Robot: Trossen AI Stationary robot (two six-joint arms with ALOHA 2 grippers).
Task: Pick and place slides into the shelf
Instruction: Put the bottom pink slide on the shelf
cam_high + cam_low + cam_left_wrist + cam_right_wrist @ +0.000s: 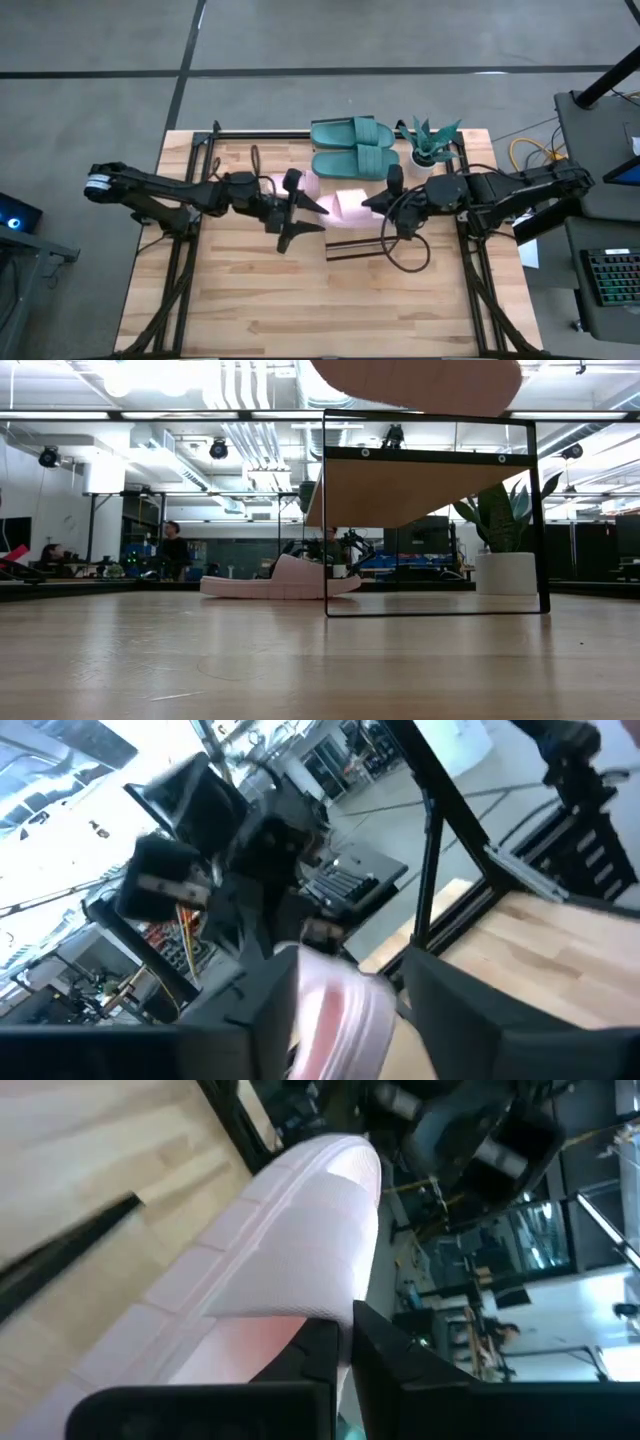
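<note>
My right end effector [345, 1342] is clamped on a pink slide [290, 1230]; my left end effector [340, 1020] holds nothing. No writing readable.

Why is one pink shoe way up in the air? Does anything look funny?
One pink slide hangs above the shelf, pinched in the right tool, while its partner lies flat on the table. It is probably just being carried; nothing looks spilled or broken.

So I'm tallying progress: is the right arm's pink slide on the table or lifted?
Lifted: the right gripper pinches the pink slide, whose sole hangs high above the tabletop.
</note>
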